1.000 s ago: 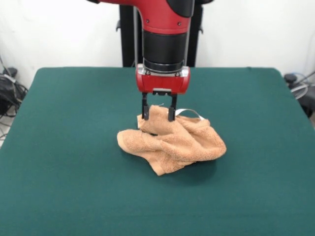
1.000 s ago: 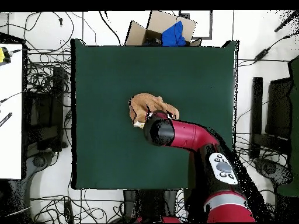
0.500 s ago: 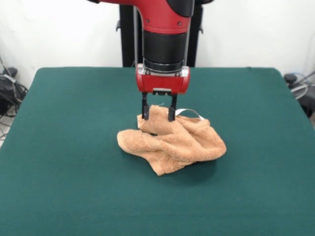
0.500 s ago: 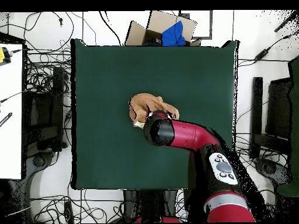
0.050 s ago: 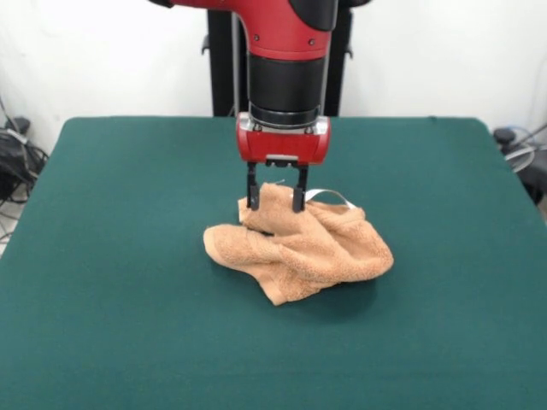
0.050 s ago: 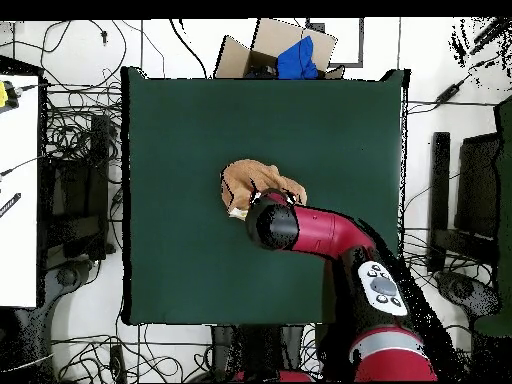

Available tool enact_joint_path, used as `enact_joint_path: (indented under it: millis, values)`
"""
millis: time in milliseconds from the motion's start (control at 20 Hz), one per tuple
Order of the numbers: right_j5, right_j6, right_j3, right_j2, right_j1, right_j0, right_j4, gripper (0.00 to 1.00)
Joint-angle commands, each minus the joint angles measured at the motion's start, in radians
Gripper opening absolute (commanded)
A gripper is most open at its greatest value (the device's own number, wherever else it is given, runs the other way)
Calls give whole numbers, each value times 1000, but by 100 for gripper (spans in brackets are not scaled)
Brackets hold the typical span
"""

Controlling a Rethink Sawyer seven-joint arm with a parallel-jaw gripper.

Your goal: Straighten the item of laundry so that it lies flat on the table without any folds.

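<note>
The item of laundry [image 5: 308,248], a light orange-tan towel, lies crumpled in a heap near the middle of the dark green table [image 5: 128,171], with a white tag loop [image 5: 329,196] at its far side. My gripper [image 5: 274,203] hangs straight down over the heap's far left part, open. Its two black fingers [image 5: 251,198] are above a raised fold of cloth, their tips clear of the towel. In the overhead view the towel [image 6: 250,180] shows on the table [image 6: 180,130] just above the red arm [image 6: 320,235], which hides the gripper.
A cardboard box [image 6: 270,45] with a blue thing in it stands past the table's top edge in the overhead view. Cables lie on the floor all round, and a white bench [image 6: 18,190] stands at the left.
</note>
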Motion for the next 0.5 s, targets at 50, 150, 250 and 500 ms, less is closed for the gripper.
enact_joint_path:
  millis: [50,150,250,500]
  values:
    - [-55,102,72,98,5,5,-52,100]
    - [-55,99,67,100,8,3,-51,100]
    - [-56,97,62,99,12,3,-52,100]
    - [-59,98,55,93,8,6,-52,100]
